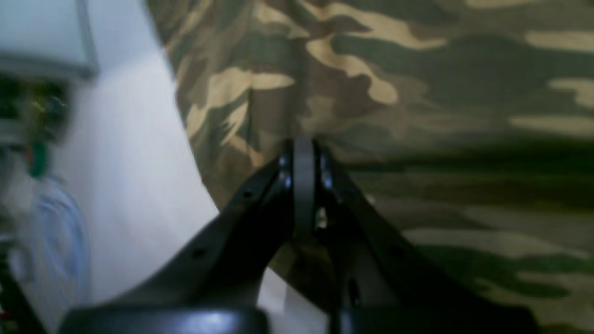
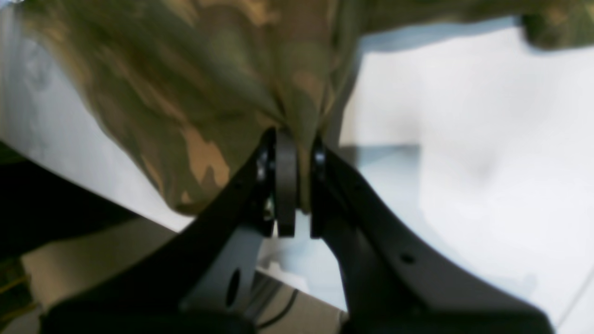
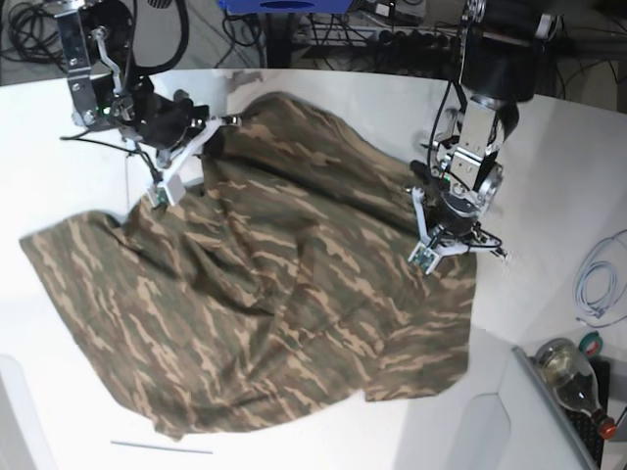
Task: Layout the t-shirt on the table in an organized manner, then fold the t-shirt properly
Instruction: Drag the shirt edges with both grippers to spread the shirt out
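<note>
The t-shirt [image 3: 265, 294], a soft camouflage cloth of olive, brown and tan, lies rumpled and creased across the smooth white bench [image 3: 549, 176], its near hem loose toward the front edge. Farther back, the left pincer [image 3: 443, 231] is clenched on its right edge and the right pincer [image 3: 192, 147] grasps a far-left fold. Draw both apart evenly, I judge, keeping the fabric low so wrinkles slide flat.

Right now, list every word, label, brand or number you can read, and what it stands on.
None can be read.
The t-shirt carries only camouflage print.
The bottle at the table edge shows no legible label; it is too small.
</note>
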`<state>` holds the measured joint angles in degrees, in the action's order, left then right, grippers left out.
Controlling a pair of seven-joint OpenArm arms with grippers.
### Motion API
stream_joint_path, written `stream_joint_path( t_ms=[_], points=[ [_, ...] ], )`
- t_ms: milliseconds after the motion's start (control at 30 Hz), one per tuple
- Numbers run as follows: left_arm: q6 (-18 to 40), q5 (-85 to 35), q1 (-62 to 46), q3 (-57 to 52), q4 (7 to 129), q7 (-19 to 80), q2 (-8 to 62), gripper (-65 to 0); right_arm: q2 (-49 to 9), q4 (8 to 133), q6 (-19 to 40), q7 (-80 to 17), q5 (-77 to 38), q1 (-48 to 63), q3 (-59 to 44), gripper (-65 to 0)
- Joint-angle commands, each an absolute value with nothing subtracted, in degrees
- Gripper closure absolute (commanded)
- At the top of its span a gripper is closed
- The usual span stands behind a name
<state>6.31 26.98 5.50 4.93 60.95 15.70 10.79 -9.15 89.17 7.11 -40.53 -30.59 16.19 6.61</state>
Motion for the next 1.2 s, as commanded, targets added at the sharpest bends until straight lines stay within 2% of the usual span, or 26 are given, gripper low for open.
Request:
stream_joint_path(
  t_ms=[0,67,167,267,367,500,600,733,900,1033,1167],
  points=[
    [5.8,26.5,7.4,4.6,63.8,15.8,11.1,0.0,-9.8,90.3,7.0,-40.0,-30.5,15.9,6.3,-0.5],
    [6.6,24.7,10.9,4.7,65.0,17.0,10.6,0.0,-9.9,90.4,7.0,-40.1,-30.2,16.5,6.3,-0.5],
    [6.6,22.4,19.0,4.8,57.8,17.3,8.1,0.0,-10.1,90.4,7.0,-40.1,-30.2,17.2,6.3,-0.5],
    [6.6,21.6,29.1,4.8,42.2,15.3,5.8,0.0,-11.5,90.4,7.0,-40.1,-30.2,18.6,6.4,-0.5],
    [5.9,22.7,36.6,4.8,24.9,6.3,4.0,0.0,-11.7,90.4,7.0,-40.0,-30.2,19.1,5.7,-0.5],
    [1.8,29.1,40.4,4.8,11.5,-0.2,3.7,0.0,-12.1,90.4,7.0,-40.0,-30.2,19.1,1.1,-0.5],
    [1.1,33.7,38.2,4.7,11.5,1.0,4.2,0.0,-12.2,90.4,7.0,-40.1,-30.1,18.2,-2.2,-0.5],
    [1.2,35.5,31.5,4.6,19.2,6.1,6.7,0.0,-14.2,89.9,7.0,-43.0,-30.1,14.1,-4.4,-0.5],
    [1.6,35.3,14.2,4.0,44.4,14.5,11.1,0.0,-16.3,86.7,7.0,-45.8,-30.1,6.0,-4.7,-0.5],
    [6.9,35.2,0.3,3.8,64.5,20.4,12.9,0.0,-16.6,77.8,7.0,-46.2,-30.0,-1.9,-4.3,-0.5],
    [8.9,35.2,-9.9,4.2,79.4,22.9,12.2,0.0,-16.6,71.9,7.0,-45.9,-29.9,-8.5,-4.1,-0.5]
  ],
)
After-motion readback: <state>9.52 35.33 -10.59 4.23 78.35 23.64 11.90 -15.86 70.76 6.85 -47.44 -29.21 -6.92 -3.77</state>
